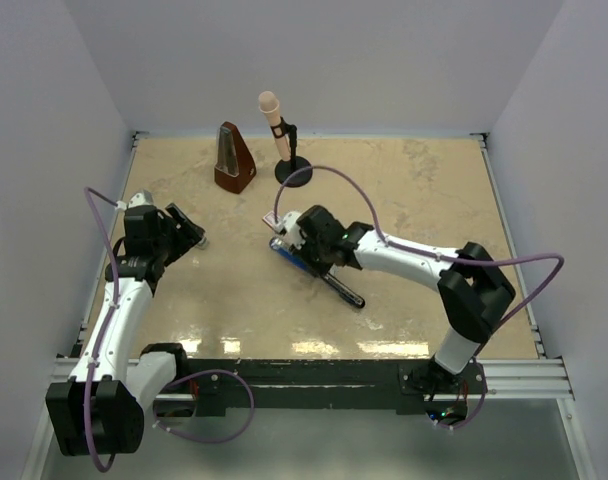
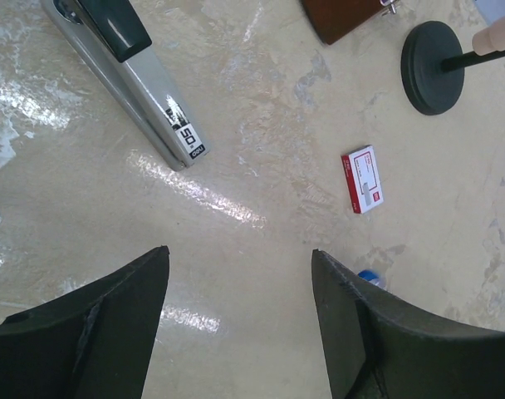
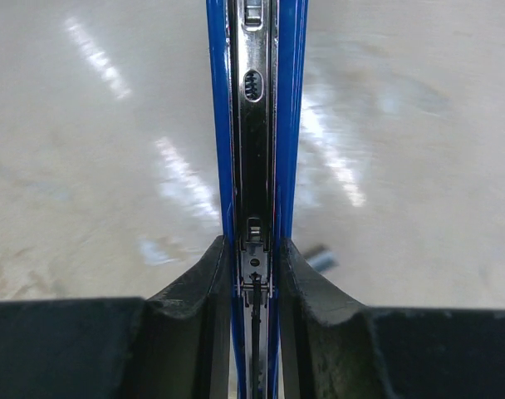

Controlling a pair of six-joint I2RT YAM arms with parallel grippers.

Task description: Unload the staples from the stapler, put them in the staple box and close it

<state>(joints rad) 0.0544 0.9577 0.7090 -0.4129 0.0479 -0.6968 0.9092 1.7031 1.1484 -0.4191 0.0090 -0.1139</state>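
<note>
Okay, from above we see the right gripper (image 1: 300, 243) clamped on the blue stapler (image 1: 287, 254) mid-table (image 1: 424, 200), the left gripper (image 1: 192, 232) well apart to its left; left wrist: jaws wide, "50" legible on a silvery bar (image 2: 144, 91), white box (image 2: 362, 179) print unreadable; right wrist: jaws pinch the stapler's blue sides, its rail (image 3: 252, 125) running between them.
</note>
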